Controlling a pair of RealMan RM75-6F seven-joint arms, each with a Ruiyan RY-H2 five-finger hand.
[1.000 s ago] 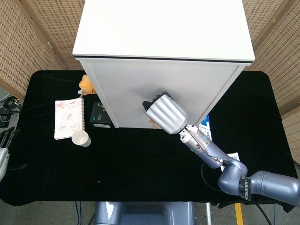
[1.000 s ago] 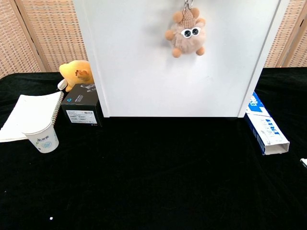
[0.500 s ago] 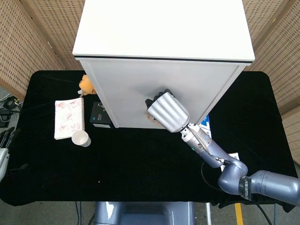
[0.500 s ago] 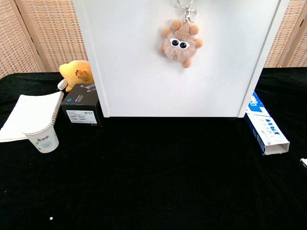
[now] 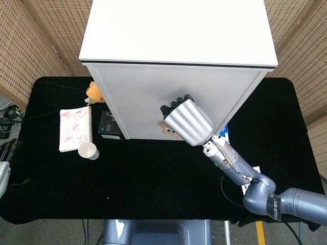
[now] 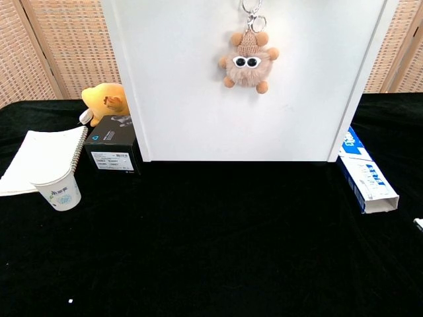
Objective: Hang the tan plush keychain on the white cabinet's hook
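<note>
Tan plush keychain (image 6: 247, 63) hangs against the front face of the white cabinet (image 6: 198, 99), high up and roughly centred; its long axis runs vertically, metal ring (image 6: 252, 14) at top, plush body below. The hook itself I cannot make out in the chest view, since the ring chain runs off the top edge. From the head camera my right hand (image 5: 187, 121) sits directly in front of that same spot on the cabinet face, its back toward the lens, with only a sliver of tan plush showing beneath it at the left. Fingers (image 5: 176, 105) point up toward the cabinet, but whether they pinch the ring or are merely alongside it I cannot tell; the palm side is hidden. Right hand is plainly the nearer one; left hand barely shows at the far left edge (image 5: 2, 171), well apart, state unreadable. Judgement: keychain lies just under the fingers, so any coming move is a short retreat straight back from the face.
</note>
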